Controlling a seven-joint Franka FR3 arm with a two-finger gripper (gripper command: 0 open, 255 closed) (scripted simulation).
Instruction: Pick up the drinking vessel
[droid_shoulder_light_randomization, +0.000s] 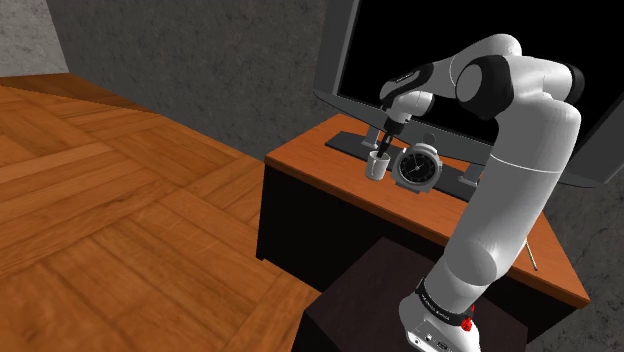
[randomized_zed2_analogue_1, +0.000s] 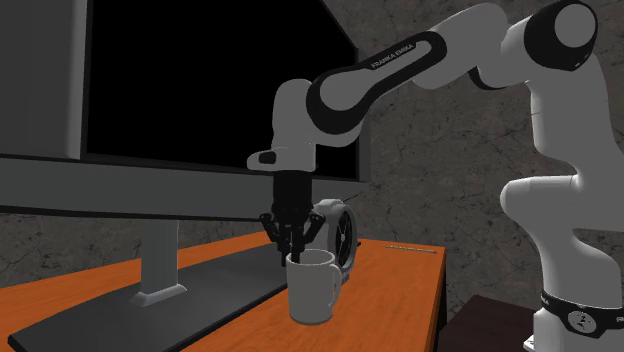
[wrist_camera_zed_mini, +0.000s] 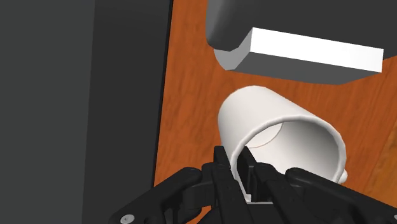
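A white mug (droid_shoulder_light_randomization: 377, 165) (randomized_zed2_analogue_1: 312, 290) (wrist_camera_zed_mini: 280, 133) stands upright on the orange-brown desk (droid_shoulder_light_randomization: 310, 155) (randomized_zed2_analogue_1: 400, 300), just in front of a round alarm clock (droid_shoulder_light_randomization: 416, 166) (randomized_zed2_analogue_1: 337, 230). My black gripper (droid_shoulder_light_randomization: 385, 148) (randomized_zed2_analogue_1: 292, 246) (wrist_camera_zed_mini: 240, 175) comes straight down onto the mug's rim on the side toward the monitor. In the wrist view one finger sits outside the mug's wall and the other inside, and the two clasp the wall between them. The mug's base still rests on the desk.
A large dark monitor (droid_shoulder_light_randomization: 400, 60) (randomized_zed2_analogue_1: 200, 90) stands behind the mug; its flat grey foot (randomized_zed2_analogue_1: 200, 290) (wrist_camera_zed_mini: 76, 95) lies close beside the gripper. The clock's base (wrist_camera_zed_mini: 292, 44) sits just beyond the mug. A thin stick (droid_shoulder_light_randomization: 531, 255) lies near the desk's corner.
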